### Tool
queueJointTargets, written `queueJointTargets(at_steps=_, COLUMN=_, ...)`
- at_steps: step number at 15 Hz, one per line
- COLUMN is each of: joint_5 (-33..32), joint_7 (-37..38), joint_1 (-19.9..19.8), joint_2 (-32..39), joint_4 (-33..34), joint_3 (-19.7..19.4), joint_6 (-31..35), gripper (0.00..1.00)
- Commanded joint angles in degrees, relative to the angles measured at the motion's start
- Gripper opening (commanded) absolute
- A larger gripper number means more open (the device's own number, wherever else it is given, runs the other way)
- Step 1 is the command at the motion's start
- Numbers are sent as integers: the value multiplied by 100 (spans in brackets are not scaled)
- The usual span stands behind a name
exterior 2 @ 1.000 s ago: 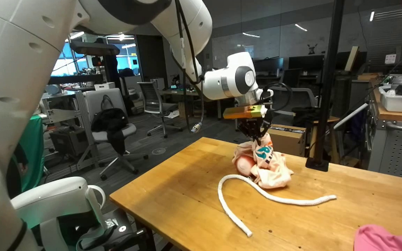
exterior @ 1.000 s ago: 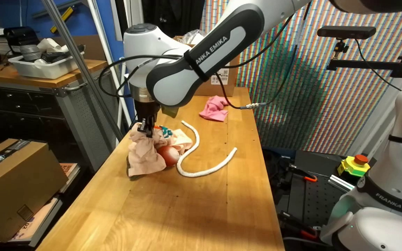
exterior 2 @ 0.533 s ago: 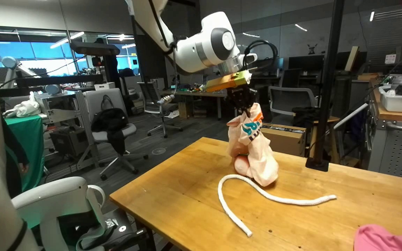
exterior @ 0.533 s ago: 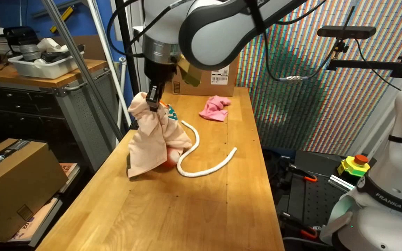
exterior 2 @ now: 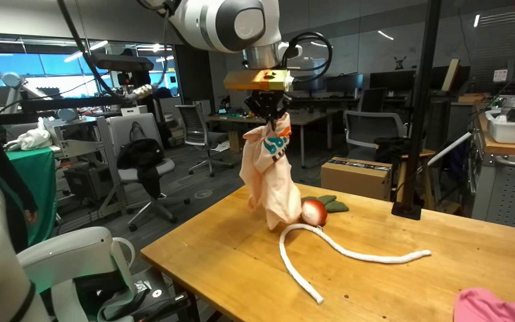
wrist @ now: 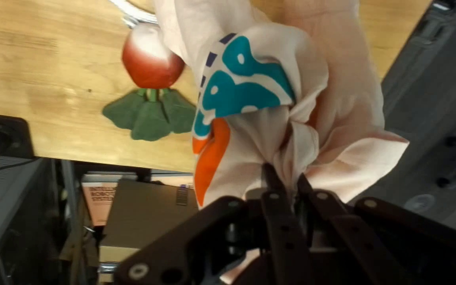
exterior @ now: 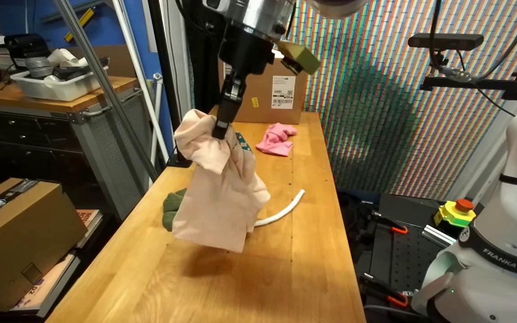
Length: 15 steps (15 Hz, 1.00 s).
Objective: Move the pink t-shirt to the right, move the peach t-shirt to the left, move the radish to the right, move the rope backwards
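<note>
"Peach t-shirt (exterior: 221, 193): where?"
"Hanging over the wooden table (exterior: 240, 287), wrinkled fabric pinched in the gripper (wrist: 285, 174)."
"And the radish (wrist: 151, 77)?"
"Wrist view shows its round red bulb (wrist: 151, 59); in an exterior view, only green leaves (exterior: 172, 205) clear the fabric."

Robot arm (exterior 2: 226, 27) and office chairs (exterior 2: 197, 126) suggest a lab.

The pink t-shirt (exterior 2: 495, 307) is cropped in an exterior view.
</note>
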Motion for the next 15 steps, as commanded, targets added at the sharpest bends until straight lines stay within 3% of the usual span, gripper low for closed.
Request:
queueJointTargets(at_steps=1, joint_5=1427, joint_7=-1328, joint_1=56, joint_2=-529, joint_4=-171, joint_3=-290, joint_6=-798, gripper=8)
queueJointTargets(at_steps=4, joint_5=2166, joint_7=-1915, joint_1=-41, joint_2=-432, joint_4=-134, joint_3=-505, joint_6=-1607, gripper=8)
queueJointTargets(at_steps=8, joint_5=2693, joint_7=-2333, joint_1=-334, joint_2=163, joint_4=22, joint_3=-623, joint_6=-2728, gripper=8)
queueJointTargets(at_steps=15, joint_5=3207, joint_7=-2725, joint_1=-848, joint_2=1725, joint_4=352, joint_3=-371, joint_6=-3946, gripper=8)
